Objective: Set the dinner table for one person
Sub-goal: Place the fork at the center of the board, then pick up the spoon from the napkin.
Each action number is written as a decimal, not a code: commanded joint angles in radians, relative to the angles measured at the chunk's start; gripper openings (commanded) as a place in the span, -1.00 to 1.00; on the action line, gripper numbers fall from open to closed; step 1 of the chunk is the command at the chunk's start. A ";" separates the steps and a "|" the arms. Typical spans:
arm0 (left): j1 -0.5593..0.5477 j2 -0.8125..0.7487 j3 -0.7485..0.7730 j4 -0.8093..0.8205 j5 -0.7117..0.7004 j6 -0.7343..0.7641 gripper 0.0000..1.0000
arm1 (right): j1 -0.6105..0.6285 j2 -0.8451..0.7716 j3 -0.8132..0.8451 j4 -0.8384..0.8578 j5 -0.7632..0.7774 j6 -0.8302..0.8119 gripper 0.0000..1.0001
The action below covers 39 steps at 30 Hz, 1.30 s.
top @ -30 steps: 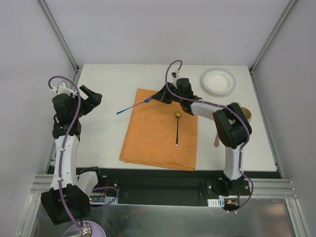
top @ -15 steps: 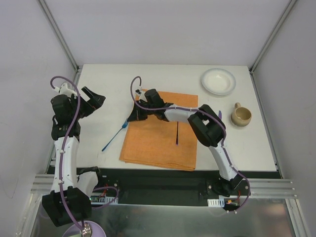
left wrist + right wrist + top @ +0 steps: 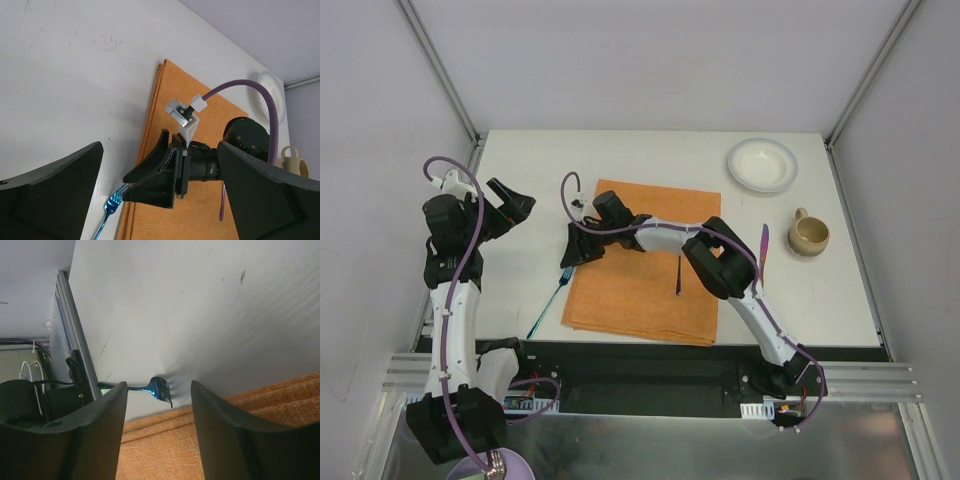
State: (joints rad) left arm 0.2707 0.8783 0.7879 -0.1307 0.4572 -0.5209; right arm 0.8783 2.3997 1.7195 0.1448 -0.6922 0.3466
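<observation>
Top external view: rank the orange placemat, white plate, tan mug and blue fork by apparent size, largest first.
1. orange placemat, by far the largest
2. white plate
3. tan mug and blue fork: not ranked, since the fork is longer but much thinner than the mug.

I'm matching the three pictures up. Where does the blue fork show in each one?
Top external: blue fork lies lower left of centre, just left of the orange placemat.
Left wrist: at the bottom edge, left of centre, beside the placemat.
Right wrist: centre, just above the placemat.
Shared landmark: the placemat's edge.
</observation>
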 commanded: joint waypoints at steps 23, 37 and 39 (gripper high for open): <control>0.012 -0.035 -0.093 0.000 0.121 0.056 0.99 | -0.160 -0.635 -0.383 -0.466 0.661 -0.221 0.45; 0.013 -0.029 -0.093 0.005 0.126 0.055 0.98 | -0.159 -0.708 -0.548 -0.611 1.074 -0.132 0.45; 0.012 -0.029 -0.095 0.005 0.126 0.055 0.99 | -0.159 -0.691 -0.537 -0.616 1.082 -0.130 0.44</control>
State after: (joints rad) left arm 0.2768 0.8509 0.6926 -0.1551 0.5518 -0.4812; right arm 0.7197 1.7447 1.1553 -0.4355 0.2855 0.1871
